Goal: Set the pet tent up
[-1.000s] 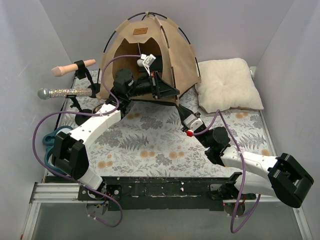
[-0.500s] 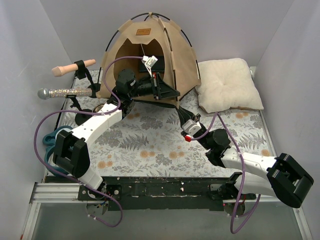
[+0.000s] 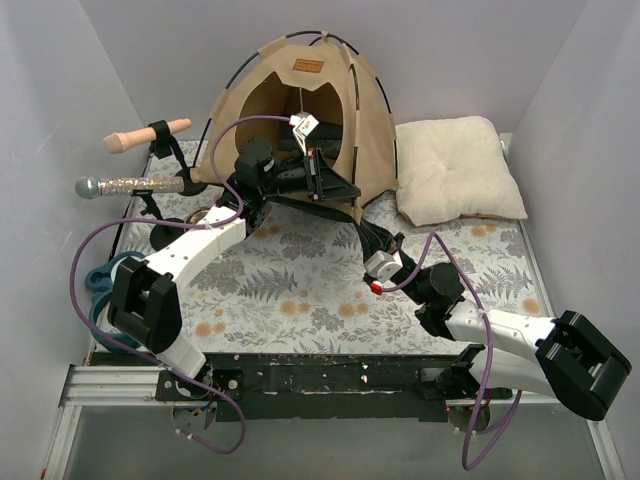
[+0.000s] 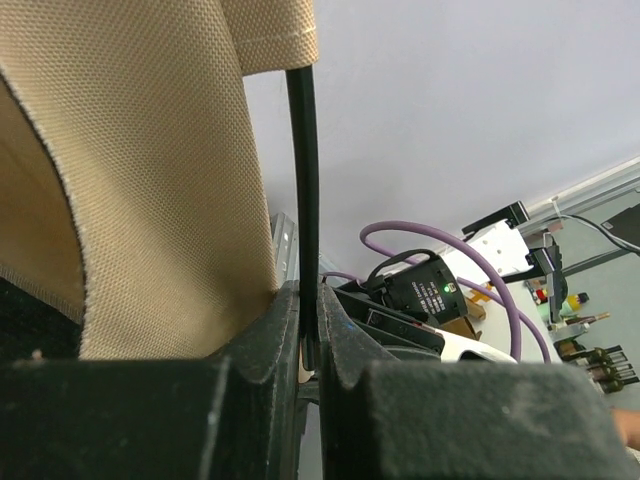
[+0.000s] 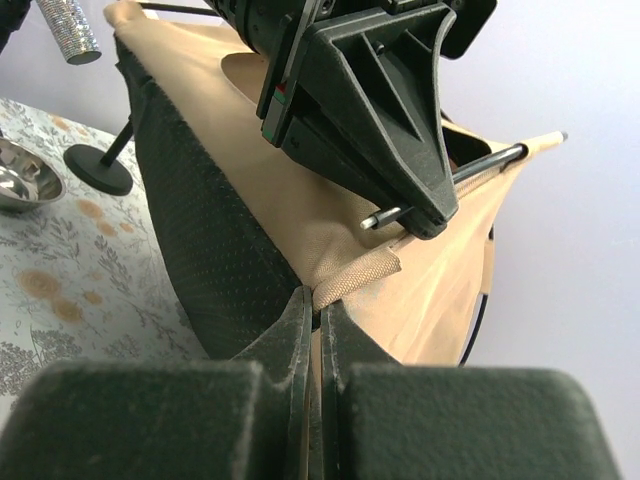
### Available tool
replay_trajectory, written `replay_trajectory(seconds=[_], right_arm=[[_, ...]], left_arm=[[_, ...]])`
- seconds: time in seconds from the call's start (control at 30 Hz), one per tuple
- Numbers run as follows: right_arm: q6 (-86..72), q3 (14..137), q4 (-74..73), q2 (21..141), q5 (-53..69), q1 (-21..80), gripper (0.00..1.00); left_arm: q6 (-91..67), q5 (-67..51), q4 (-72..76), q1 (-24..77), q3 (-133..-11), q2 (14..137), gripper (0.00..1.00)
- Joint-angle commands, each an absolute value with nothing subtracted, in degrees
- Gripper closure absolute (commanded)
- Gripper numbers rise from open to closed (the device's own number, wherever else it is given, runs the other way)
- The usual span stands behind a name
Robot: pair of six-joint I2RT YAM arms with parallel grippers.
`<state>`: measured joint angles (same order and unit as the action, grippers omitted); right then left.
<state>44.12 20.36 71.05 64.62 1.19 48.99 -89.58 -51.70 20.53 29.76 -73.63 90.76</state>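
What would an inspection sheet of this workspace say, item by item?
Surface: floral cloth, lying flat.
Job's things: pet tent domed at the far side, doorway towards the arms.
Clutter: cream pillow right of the tent; microphone on a stand at left; metal bowl.
Grippers: left gripper shut on the tent's black pole; right gripper shut on the tent's fabric edge.
Cables: purple cables loop along both arms.
Surroundings: plain white walls.

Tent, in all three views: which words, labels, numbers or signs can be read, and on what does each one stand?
No text can be read in any view.
Brown label near the top of the tent: dark marks, too small to read.
White piece hanging in the doorway: no print can be made out.
Black box with a green light, left wrist view: no legible marking.
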Motion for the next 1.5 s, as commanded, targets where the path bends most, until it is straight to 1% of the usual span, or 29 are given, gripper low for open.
replay_trajectory(seconds=[0.0,0.17,0.33,0.47,0.63,1.1,1.47], right_arm=[[45.53,17.58,71.81,63.28,12.39,51.33,0.99],[45.44,18.1,71.46,63.72,12.13,51.42,0.99],[45.26,18.37,70.49,64.07,11.6,51.5,0.99],[45.61,17.06,68.39,62.67,12.39,51.5,0.99],[45.09,15.74,64.87,60.65,13.53,51.77,0.99],[47.28,12.13,63.55,59.68,13.09,53.88,0.99],[48.6,11.25,62.76,58.54,13.27,54.93,0.99]], left_arm=[[-89.38,-36.21,26.28,25.84,-78.31,90.88,1.0],[-89.38,-38.05,26.98,26.1,-77.0,90.79,1.0],[-86.66,-41.74,26.63,27.33,-72.08,88.69,1.0],[-82.72,-43.77,23.56,28.12,-69.35,86.31,1.0],[-79.37,-44.74,22.24,29.44,-68.82,85.52,1.0],[-79.1,-41.93,22.85,32.08,-69.08,86.75,1.0],[-78.31,-38.15,21.71,32.26,-69.35,87.36,1.0]])
